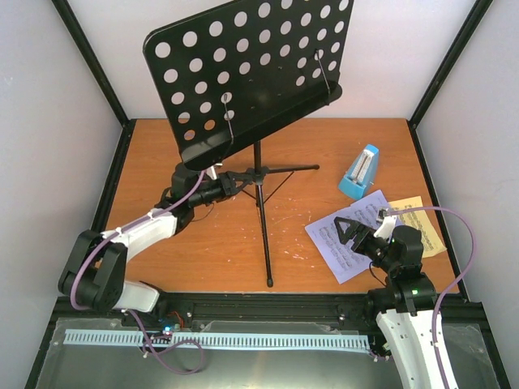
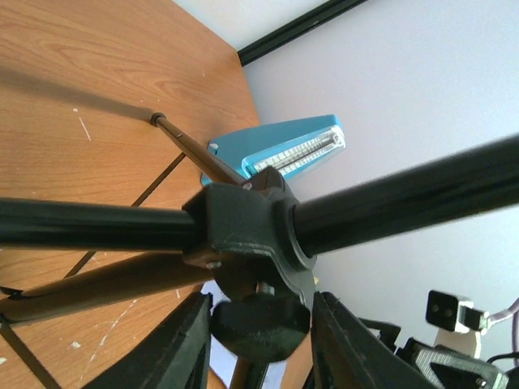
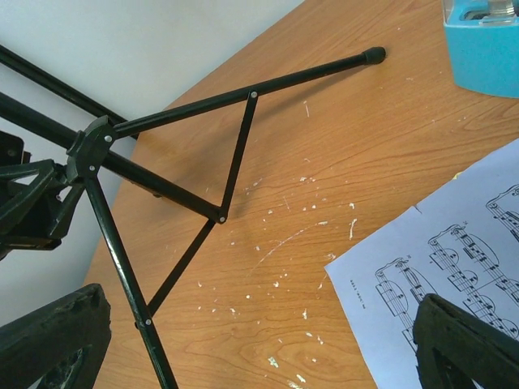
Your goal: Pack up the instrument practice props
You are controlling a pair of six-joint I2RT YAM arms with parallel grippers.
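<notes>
The black music stand [image 1: 259, 174] stands mid-table on its tripod, with its round-holed desk [image 1: 243, 65] tilted high at the back. My left gripper [image 1: 235, 185] is partly open around the round clamp knob [image 2: 259, 328] under the stand's collar, with fingers [image 2: 182, 348] on both sides of it. A white sheet-music page [image 1: 349, 239] lies flat at the right, partly over a yellow page [image 1: 423, 220]. My right gripper [image 1: 347, 230] hovers open and empty over the white page's [image 3: 454, 267] left edge. The blue metronome [image 1: 359, 173] stands behind the pages.
The tripod legs [image 3: 243, 97] spread across the wooden table [image 1: 211, 243], one foot near the front edge [image 1: 269, 283]. White walls with black frame posts close in the back and sides. A metal tray [image 1: 243, 365] lies in front of the arm bases.
</notes>
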